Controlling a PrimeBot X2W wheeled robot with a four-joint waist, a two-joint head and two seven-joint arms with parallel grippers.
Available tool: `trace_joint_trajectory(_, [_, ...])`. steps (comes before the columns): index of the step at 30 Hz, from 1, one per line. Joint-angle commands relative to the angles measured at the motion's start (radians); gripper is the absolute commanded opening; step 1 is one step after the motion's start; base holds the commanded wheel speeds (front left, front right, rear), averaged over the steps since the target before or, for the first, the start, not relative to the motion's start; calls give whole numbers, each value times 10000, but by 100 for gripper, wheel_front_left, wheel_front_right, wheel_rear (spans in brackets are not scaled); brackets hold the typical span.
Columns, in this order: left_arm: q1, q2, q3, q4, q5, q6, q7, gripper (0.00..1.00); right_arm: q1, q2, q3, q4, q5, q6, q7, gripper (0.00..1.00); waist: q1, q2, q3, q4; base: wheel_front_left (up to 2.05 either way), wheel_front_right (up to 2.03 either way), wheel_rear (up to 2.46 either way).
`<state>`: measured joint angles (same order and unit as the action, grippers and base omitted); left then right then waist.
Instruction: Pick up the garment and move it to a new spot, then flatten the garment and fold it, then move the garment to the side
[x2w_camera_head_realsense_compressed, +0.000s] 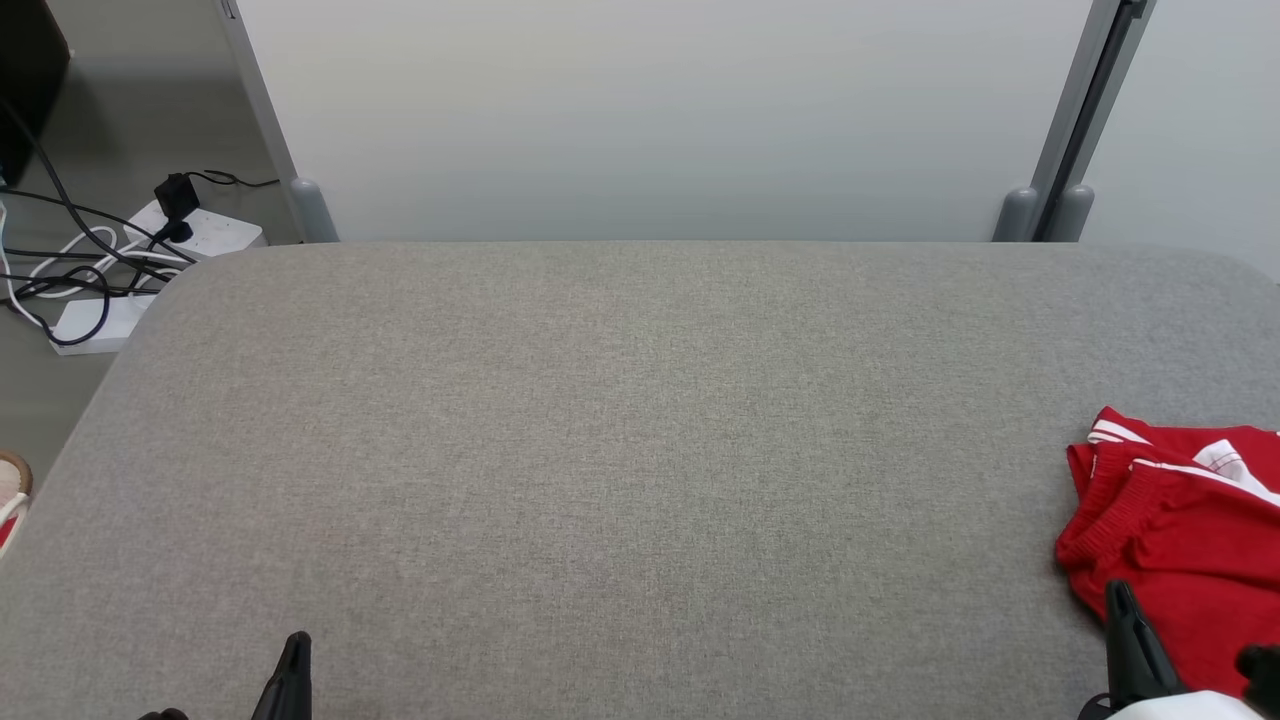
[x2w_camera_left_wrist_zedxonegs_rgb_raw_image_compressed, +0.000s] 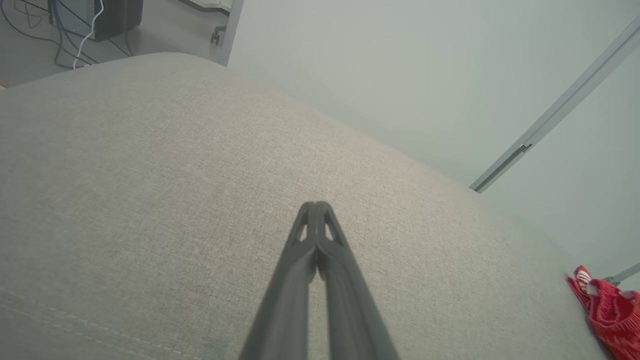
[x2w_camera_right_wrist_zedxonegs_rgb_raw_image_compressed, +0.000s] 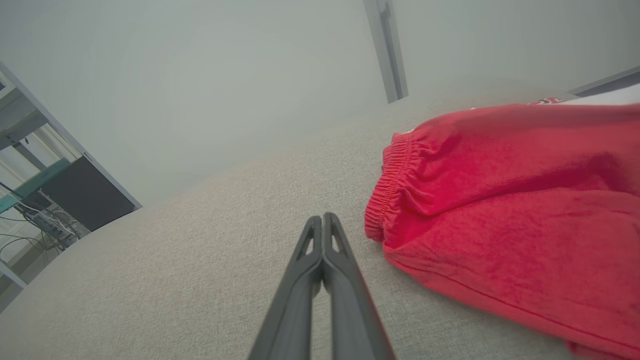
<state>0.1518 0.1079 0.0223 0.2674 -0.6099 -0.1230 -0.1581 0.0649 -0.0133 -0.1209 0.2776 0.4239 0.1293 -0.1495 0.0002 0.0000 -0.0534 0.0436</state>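
Note:
A red garment (x2w_camera_head_realsense_compressed: 1180, 540) with white stripes and an elastic waistband lies bunched at the right edge of the grey padded table (x2w_camera_head_realsense_compressed: 620, 450). In the right wrist view the red garment (x2w_camera_right_wrist_zedxonegs_rgb_raw_image_compressed: 505, 215) lies just right of my right gripper (x2w_camera_right_wrist_zedxonegs_rgb_raw_image_compressed: 324, 217), which is shut and empty above the fabric surface. In the head view the right gripper (x2w_camera_head_realsense_compressed: 1120, 595) shows at the lower right, its tip over the garment's near edge. My left gripper (x2w_camera_left_wrist_zedxonegs_rgb_raw_image_compressed: 316, 205) is shut with nothing in it, low at the near left (x2w_camera_head_realsense_compressed: 297, 645), far from the garment (x2w_camera_left_wrist_zedxonegs_rgb_raw_image_compressed: 607, 312).
A pale partition wall (x2w_camera_head_realsense_compressed: 660, 110) with grey posts stands behind the table. Power strips and tangled cables (x2w_camera_head_realsense_compressed: 110, 260) lie on the floor at the far left. A shoe (x2w_camera_head_realsense_compressed: 12, 490) shows by the table's left edge.

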Motion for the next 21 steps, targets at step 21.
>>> trace_joint_trajectory(21, [-987, -82, 354, -245, -2363, -33, 609, 0, -786, -225, 40, -278, 2809, 6, 627, 0, -2, 0, 128, -99, 0, 0, 0])
